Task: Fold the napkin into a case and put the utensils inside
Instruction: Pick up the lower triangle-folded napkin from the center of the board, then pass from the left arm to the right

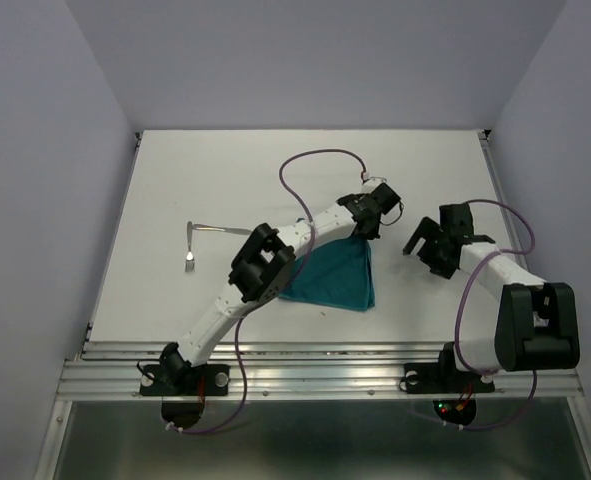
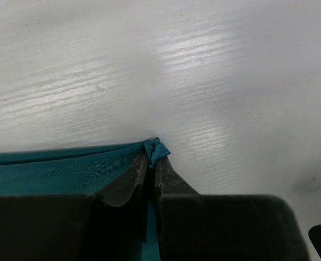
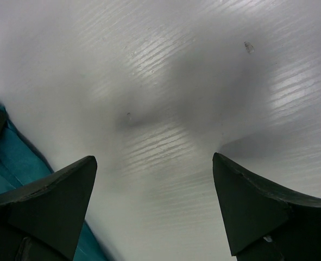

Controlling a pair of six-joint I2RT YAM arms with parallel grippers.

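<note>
The left gripper (image 2: pixel 152 163) has its fingers (image 2: pixel 128 182) pressed together on a bunched corner of the teal napkin (image 2: pixel 57 168), pinching the cloth at the tips just above the white table (image 2: pixel 214 70). The right gripper (image 3: pixel 155 185) hovers with its fingers (image 3: pixel 57 196) spread wide and nothing between them, over bare tabletop, with the napkin's edge just beside its left finger. From above, the napkin (image 1: pixel 337 280) lies as a rough square near the table's middle, its far corner under the left gripper (image 1: pixel 367 230). The left arm crosses the cloth's left side and hides part of it. The right gripper (image 1: pixel 420 242) sits just to the right of the cloth. The utensils (image 1: pixel 215 229) lie close together on the left, forming an L.
</note>
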